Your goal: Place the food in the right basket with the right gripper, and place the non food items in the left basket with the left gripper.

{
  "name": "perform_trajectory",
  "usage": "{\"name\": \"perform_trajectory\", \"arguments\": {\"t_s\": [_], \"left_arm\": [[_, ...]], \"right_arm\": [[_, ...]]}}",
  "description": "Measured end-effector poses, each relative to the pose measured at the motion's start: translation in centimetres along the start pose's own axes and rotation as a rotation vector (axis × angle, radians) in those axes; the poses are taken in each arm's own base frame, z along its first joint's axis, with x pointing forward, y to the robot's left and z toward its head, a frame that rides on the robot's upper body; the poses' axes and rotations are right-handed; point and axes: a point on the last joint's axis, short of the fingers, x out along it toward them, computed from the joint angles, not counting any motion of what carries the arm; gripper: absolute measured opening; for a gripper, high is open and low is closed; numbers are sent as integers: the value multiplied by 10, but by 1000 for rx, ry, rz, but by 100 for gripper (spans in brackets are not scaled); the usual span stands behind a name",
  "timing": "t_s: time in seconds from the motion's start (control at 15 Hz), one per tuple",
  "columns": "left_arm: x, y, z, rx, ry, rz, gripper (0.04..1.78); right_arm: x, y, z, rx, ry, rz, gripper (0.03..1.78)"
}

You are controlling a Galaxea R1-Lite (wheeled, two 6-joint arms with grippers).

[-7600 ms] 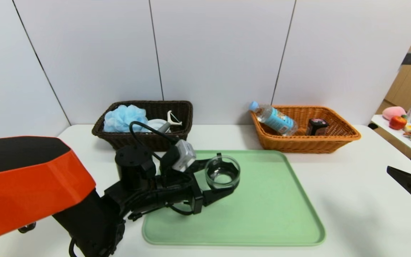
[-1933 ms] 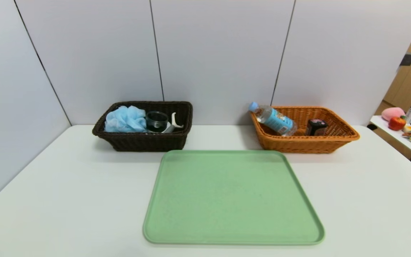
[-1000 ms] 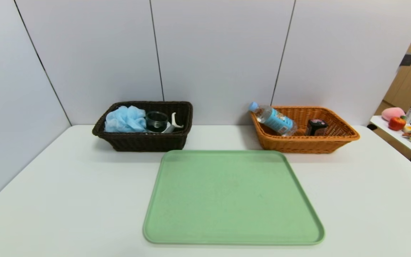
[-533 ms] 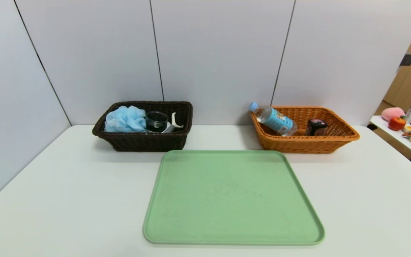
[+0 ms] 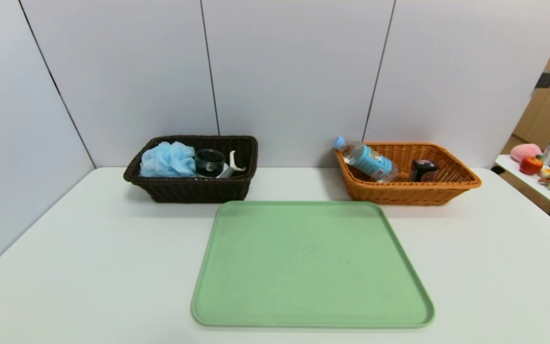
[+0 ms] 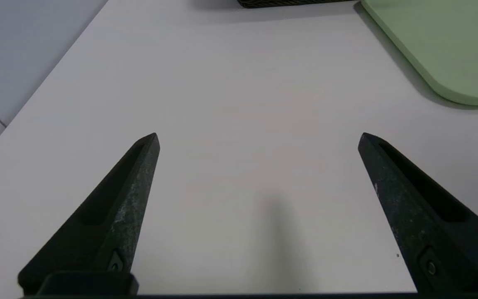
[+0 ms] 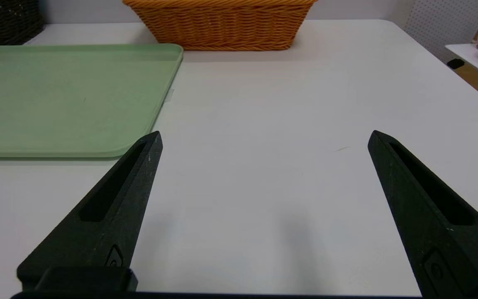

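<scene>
Baskets sit beyond the green tray (image 5: 311,263) on the desk (image 5: 89,258): the dark left basket (image 5: 194,188) holds a blue sponge (image 5: 167,160) and glass cup (image 5: 209,162), the orange right basket (image 5: 411,191) a water bottle (image 5: 365,159) and dark jar (image 5: 423,169). Left gripper (image 6: 257,139) and right gripper (image 7: 264,137) hover low beside the tray, fingers apart, holding nothing.

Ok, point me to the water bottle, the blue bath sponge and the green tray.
water bottle (image 5: 369,161), head view, on its blue label.
blue bath sponge (image 5: 167,160), head view, on its middle.
green tray (image 5: 311,263), head view, on its bare floor.
</scene>
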Motion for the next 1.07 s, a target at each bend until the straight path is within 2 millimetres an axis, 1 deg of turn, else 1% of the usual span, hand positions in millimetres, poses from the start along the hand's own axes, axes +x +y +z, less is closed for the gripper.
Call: {"name": "perform_trajectory", "arguments": {"t_s": [0.13, 1.07], "left_arm": [[0, 0, 0, -22, -1, 10, 169], [0, 0, 0, -23, -4, 10, 169]], "right_arm": [[0, 0, 0, 1, -1, 0, 171], [0, 0, 0, -1, 1, -1, 171]]}}
